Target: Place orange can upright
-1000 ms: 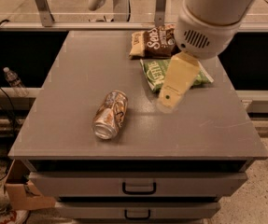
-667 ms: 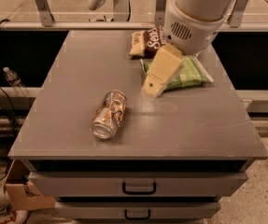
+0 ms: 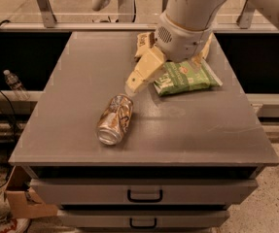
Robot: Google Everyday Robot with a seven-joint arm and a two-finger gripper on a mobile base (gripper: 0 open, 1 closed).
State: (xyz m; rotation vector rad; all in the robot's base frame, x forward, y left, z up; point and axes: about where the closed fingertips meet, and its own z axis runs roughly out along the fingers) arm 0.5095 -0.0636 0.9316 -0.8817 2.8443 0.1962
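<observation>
The big grey table has the orange can on it. The can lies on its side, a bit left of the middle and near the front edge. Its round silver end points to the front and left. You cannot see if anything is in it.

Under the can, in the front of the table, are two drawers, a top drawer and a bottom drawer. Both are shut.

The white robot arm comes down from behind the can and to its right.

A green chip bag lies flat behind the can and to its right. A brown chip bag lies farther back, partly hidden by the arm. Both bags look closed.

The gripper points down just behind the can's back end. It is wide open, but I cannot tell if it touches the can.

A cardboard box sits on the floor, left of the can and lower. A water bottle lies far left of the can.
</observation>
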